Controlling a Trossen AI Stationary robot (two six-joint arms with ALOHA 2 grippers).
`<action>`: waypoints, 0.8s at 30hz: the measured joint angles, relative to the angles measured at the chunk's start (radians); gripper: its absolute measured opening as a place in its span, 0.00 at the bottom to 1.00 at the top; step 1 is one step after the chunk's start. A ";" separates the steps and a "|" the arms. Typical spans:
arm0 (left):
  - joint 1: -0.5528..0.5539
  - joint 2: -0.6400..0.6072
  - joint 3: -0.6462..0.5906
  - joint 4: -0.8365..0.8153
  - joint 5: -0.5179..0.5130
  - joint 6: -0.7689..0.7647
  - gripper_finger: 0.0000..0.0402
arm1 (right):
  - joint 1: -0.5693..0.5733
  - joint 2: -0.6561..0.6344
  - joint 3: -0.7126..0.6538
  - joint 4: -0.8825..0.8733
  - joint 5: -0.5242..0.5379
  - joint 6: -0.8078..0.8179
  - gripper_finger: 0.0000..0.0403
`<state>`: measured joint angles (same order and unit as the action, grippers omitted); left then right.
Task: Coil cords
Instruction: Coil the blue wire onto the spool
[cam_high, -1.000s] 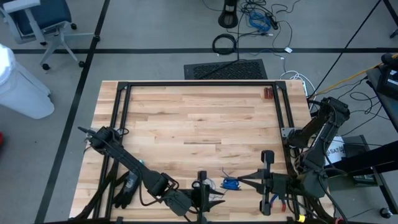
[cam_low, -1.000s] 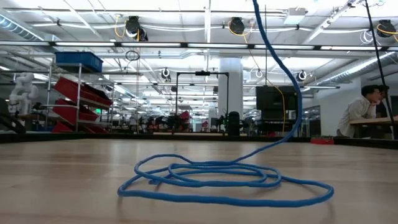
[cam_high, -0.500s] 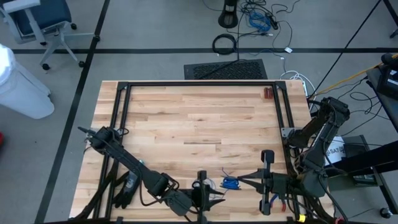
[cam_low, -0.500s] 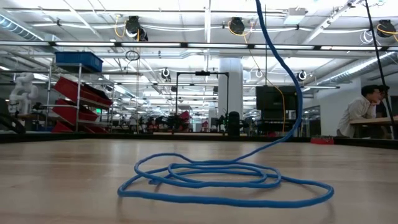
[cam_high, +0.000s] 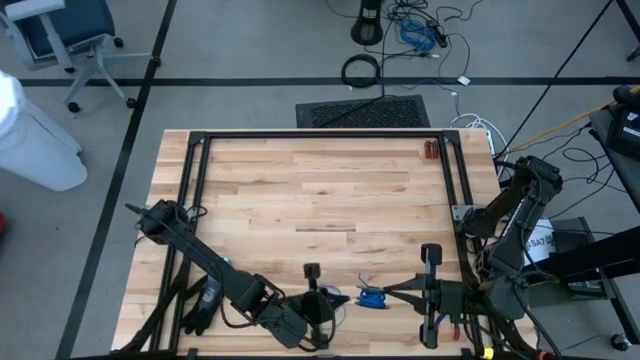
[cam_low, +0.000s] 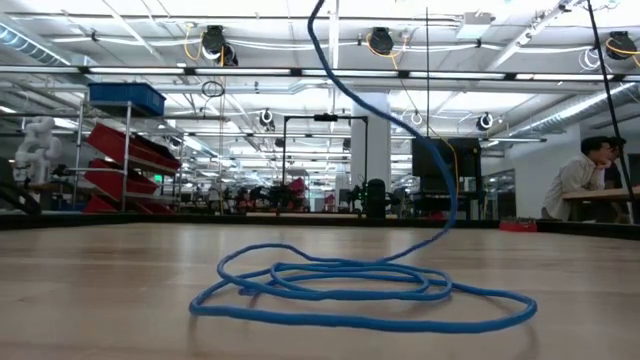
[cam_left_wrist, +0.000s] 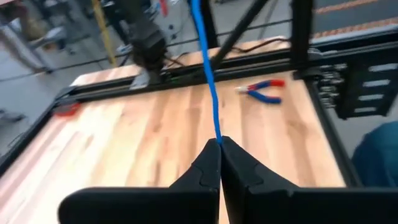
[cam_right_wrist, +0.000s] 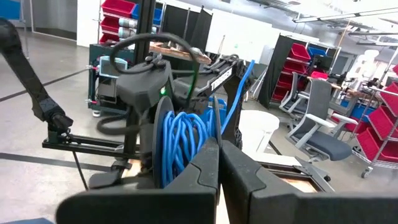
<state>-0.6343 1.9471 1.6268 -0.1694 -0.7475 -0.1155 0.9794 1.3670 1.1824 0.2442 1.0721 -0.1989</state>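
With the left tool (cam_left_wrist: 219, 144) pinching the blue cord (cam_left_wrist: 205, 68) (right tool (cam_right_wrist: 219, 149) shut, holding up the cord spool), looping is underway; next, lay the strand onto the bundle.

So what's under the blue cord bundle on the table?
Bare wooden table shows under the blue cord loops. One strand rises to the shut left gripper; nothing hidden beneath.

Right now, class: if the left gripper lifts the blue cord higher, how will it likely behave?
Probably floppy: the blue cord lies in loose, uneven loops and curves as it rises. Likely light, since the shut left gripper pinches one thin strand. The loops may drag across the table and tangle rather than lift together.
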 joint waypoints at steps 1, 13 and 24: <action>-0.001 -0.008 0.000 -0.012 -0.012 -0.008 0.01 | 0.000 0.000 0.000 -0.008 0.000 0.005 0.00; -0.074 -0.100 0.000 -0.130 -0.175 -0.011 0.01 | -0.009 0.000 0.000 -0.062 -0.042 0.065 0.00; -0.153 -0.163 0.000 -0.131 -0.214 -0.010 0.00 | -0.067 0.002 0.000 -0.167 -0.162 0.033 0.00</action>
<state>-0.7874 1.7839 1.6272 -0.3007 -0.9611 -0.1257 0.9120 1.3695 1.1824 0.0770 0.9098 -0.1654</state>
